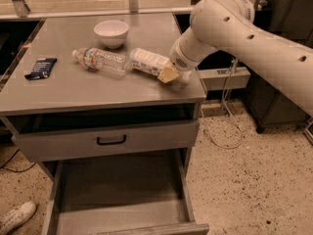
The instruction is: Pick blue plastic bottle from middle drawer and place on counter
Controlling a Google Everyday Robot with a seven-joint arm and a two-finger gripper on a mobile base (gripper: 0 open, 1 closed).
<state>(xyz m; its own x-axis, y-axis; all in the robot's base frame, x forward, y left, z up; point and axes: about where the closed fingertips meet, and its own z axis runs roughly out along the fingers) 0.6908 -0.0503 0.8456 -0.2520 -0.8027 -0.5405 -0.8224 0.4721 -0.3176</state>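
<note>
The blue plastic bottle (147, 61), pale with a whitish label, lies tilted on the grey counter (73, 89) near its right edge. Its left end is close to a clear water bottle. My gripper (169, 74) is at the bottle's right end, shut on it, with a tan fingertip (167, 75) over that end. The white arm reaches in from the upper right. The middle drawer (117, 199) stands pulled out low at the front, its flat floor bare.
A clear crinkled water bottle (100, 60), a white bowl (111, 32) and a dark blue packet (40, 67) lie on the counter. A shut drawer front with a black handle (111, 140) sits above the open tray. A shoe (14, 217) is at the lower left.
</note>
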